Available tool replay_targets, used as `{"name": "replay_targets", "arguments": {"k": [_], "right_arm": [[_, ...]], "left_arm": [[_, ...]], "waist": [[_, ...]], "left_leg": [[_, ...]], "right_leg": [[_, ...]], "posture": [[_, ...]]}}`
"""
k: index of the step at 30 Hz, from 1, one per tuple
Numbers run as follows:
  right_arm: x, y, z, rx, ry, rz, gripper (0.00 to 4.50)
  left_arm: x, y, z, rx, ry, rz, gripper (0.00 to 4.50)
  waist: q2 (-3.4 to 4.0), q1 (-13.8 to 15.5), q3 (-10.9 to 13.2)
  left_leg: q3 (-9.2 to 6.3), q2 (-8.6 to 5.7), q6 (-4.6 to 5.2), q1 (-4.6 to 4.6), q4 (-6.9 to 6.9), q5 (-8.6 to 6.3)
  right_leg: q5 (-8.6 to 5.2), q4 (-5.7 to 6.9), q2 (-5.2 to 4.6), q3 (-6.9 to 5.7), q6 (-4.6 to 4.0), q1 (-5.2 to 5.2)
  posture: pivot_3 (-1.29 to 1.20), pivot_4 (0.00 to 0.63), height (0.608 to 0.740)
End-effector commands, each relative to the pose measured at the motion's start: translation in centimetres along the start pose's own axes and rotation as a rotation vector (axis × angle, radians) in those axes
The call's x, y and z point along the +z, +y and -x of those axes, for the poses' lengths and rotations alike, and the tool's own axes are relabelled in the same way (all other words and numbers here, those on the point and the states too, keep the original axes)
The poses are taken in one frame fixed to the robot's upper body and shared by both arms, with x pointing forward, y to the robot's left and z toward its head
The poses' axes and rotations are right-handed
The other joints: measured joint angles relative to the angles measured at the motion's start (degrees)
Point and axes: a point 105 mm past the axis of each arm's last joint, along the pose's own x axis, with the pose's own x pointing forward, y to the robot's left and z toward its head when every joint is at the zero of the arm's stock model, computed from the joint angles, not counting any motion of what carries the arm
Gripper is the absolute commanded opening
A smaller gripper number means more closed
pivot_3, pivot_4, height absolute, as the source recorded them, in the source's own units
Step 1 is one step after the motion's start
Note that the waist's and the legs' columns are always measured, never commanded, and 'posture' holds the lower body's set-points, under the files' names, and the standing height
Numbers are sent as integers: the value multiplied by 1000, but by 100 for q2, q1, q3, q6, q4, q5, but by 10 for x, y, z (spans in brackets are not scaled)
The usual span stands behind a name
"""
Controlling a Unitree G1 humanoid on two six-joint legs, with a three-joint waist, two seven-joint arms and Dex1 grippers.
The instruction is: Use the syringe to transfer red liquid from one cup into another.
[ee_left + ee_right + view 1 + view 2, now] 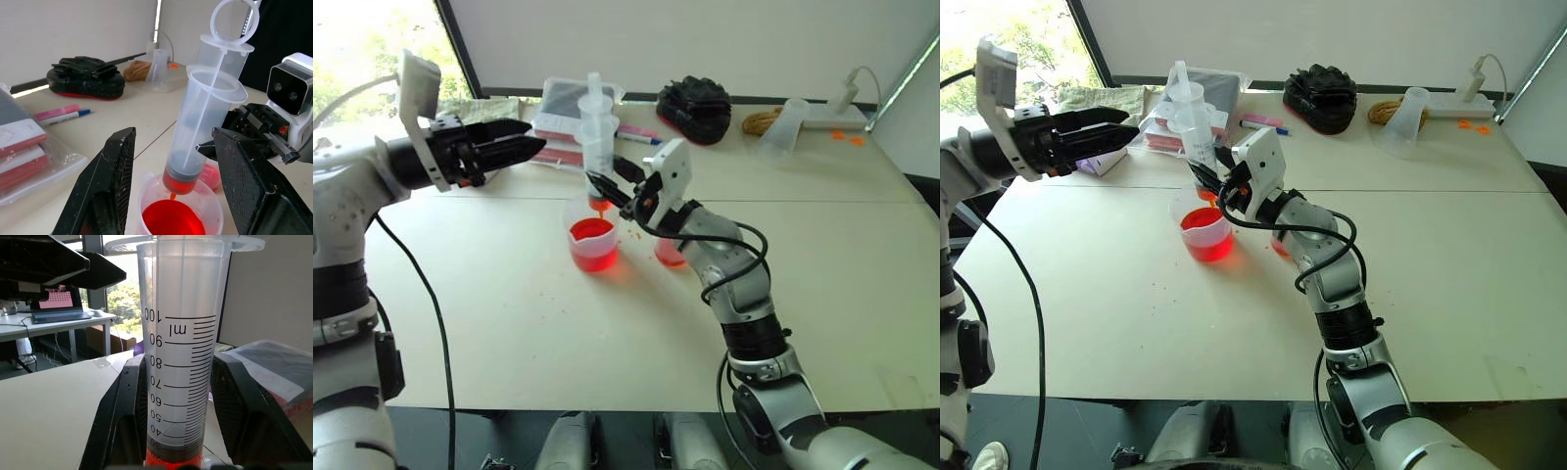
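Note:
The syringe (597,122) stands upright with my right gripper (607,193) shut on the lower part of its barrel (181,357). A little red liquid (180,182) sits under its plunger seal. Its stained tip hangs just above the larger cup (592,245), which holds red liquid (172,220). The smaller cup (669,253), also with red liquid in it, stands just right of that cup, partly hidden behind my right wrist. My left gripper (524,145) is open, raised at the syringe's left and apart from it, fingers (107,181) spread wide and pointing toward the barrel.
At the table's (509,313) back lie a plastic bag of red and white boxes (558,122), two pens (641,135), a black bundle (695,106), a coil of rope (764,122), an upside-down clear cup (785,125) and a white power strip (837,119).

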Motion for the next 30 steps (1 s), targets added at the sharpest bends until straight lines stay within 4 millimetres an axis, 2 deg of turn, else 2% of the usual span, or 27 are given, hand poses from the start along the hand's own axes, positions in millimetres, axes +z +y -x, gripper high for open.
{"name": "replay_targets", "arguments": {"k": [1, 5, 11, 18, 26, 30], "right_arm": [[45, -8, 5, -26, -112, 54, 1309], [67, -24, 24, -90, -122, 62, 1309], [80, -40, 60, -200, -78, 64, 1309], [57, -47, 89, -317, 33, 64, 1309], [32, -49, 100, -368, 94, 52, 1309], [25, -49, 100, -378, 107, 55, 1309]], "left_arm": [[15, -3, -8, -41, -42, -50, 2561], [15, -3, -21, -90, -43, -55, 2561], [14, -7, -44, -177, -53, -58, 2561], [12, -10, -64, -256, -61, -47, 2561], [18, -24, -84, -367, -81, -35, 2561], [34, -40, -100, -431, -117, -15, 2561]], "waist": [[0, 12, 0], [0, 22, 0], [0, 21, 0], [0, 12, 0], [0, 29, 0], [-1, 33, 1]], "left_leg": [[0, 0, 0, 0, 0, 0], [1, -4, 1, -2, 0, 0], [1, -4, 5, -3, -1, -3], [4, -3, 36, -2, -1, -20], [3, -4, 38, -3, 0, -21], [3, -7, 42, -5, 3, -23]], "right_leg": [[0, 0, 1, 0, 0, 0], [0, -1, 3, -1, 0, 0], [0, -2, 5, -1, 0, 1], [0, -5, 10, -1, 0, 0], [0, -7, 13, -1, 0, 0], [0, -8, 12, -1, 0, 1]], "posture": [[0, 150, 740], [0, 150, 740], [0, 150, 740], [0, 150, 740], [0, 150, 740], [0, 150, 740]]}}
